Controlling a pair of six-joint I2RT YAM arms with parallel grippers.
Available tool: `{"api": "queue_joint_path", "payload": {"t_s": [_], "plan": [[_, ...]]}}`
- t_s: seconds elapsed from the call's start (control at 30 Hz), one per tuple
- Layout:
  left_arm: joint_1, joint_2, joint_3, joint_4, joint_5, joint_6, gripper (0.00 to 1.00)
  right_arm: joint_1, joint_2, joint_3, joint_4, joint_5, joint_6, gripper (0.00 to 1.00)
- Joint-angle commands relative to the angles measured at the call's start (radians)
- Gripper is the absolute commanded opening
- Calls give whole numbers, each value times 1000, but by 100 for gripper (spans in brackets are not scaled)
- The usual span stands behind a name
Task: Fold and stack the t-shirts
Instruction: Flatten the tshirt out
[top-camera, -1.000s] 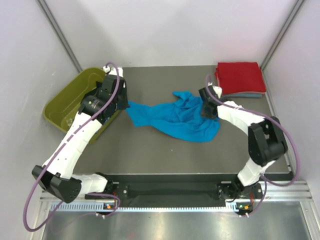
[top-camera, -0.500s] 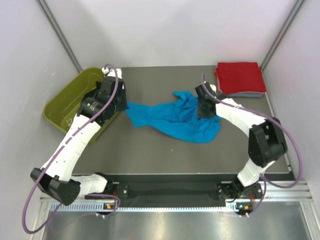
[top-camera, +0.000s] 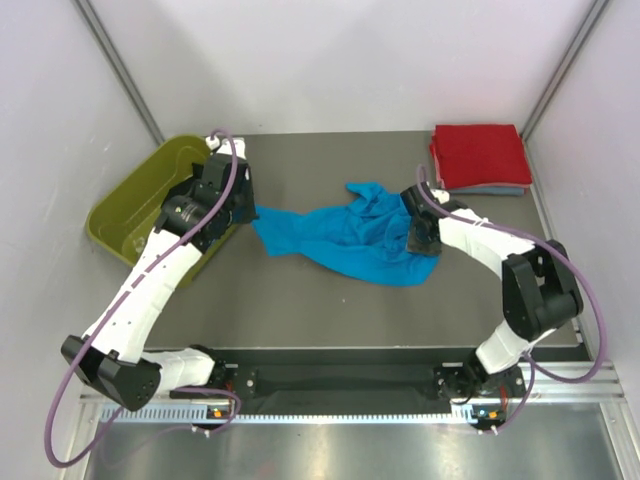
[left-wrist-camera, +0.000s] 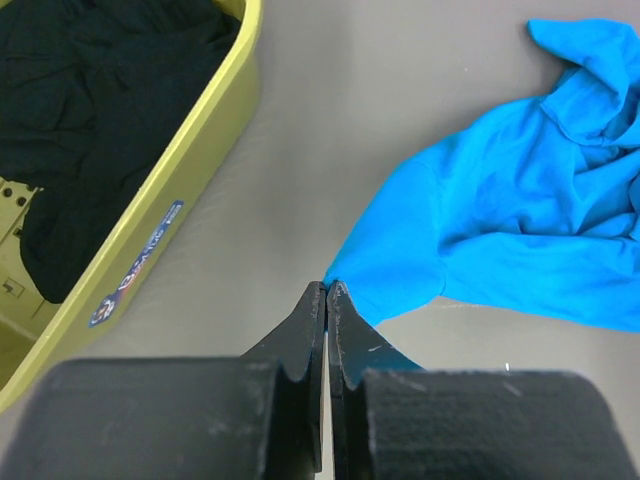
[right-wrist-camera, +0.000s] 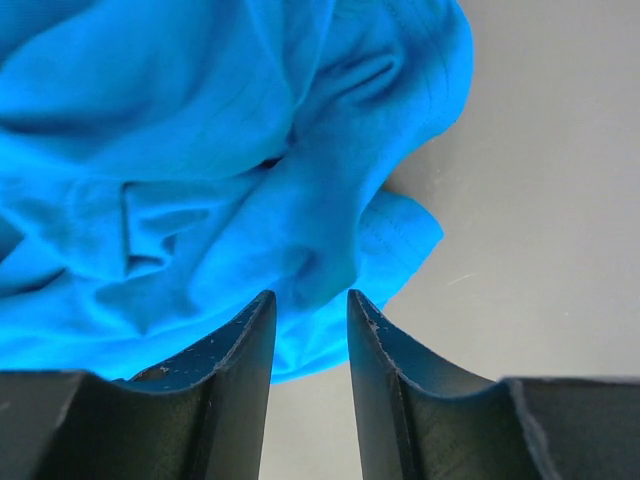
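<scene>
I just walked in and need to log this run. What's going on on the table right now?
The two arms are working on a crumpled turquoise t-shirt lying unfolded mid-table. The left gripper is shut on the shirt's left corner, beside the olive tub, which holds black cloth. The right gripper is open, poised over the shirt's right edge. A folded red t-shirt lies on a grey-blue t-shirt at the far right corner.

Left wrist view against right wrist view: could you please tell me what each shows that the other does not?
Only the left wrist view shows the olive-green tub holding black cloth, and the left gripper shut on a corner of the turquoise t-shirt. Only the right wrist view shows the right gripper, open at the shirt's rumpled edge. Both show the turquoise t-shirt lying on the grey table.
</scene>
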Motion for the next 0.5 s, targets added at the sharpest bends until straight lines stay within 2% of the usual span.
{"api": "queue_joint_path", "payload": {"t_s": [0.0, 0.07, 0.1, 0.13, 0.17, 0.2, 0.37, 0.47], "plan": [[3, -29, -7, 43, 15, 4, 0, -17, 34, -5, 25, 54, 35, 35], [3, -34, -8, 51, 40, 8, 0, -24, 47, -16, 43, 68, 40, 31], [3, -37, -11, 54, 51, 8, 0, -26, 48, -21, 50, 75, 42, 25], [3, -38, -14, 57, 76, 8, 0, -29, 45, -28, 56, 85, 42, 11], [3, -43, -16, 60, 84, 8, 0, -34, 34, -31, 53, 103, 42, 3], [3, -46, -19, 60, 95, 4, 0, -37, 25, -31, 13, 121, 45, 0], [3, -69, -45, 77, 172, -28, 0, -57, -144, -42, -163, 353, 60, 0], [3, -75, -72, 103, 236, -45, 0, -80, -252, -67, -223, 376, 60, 0]]}}
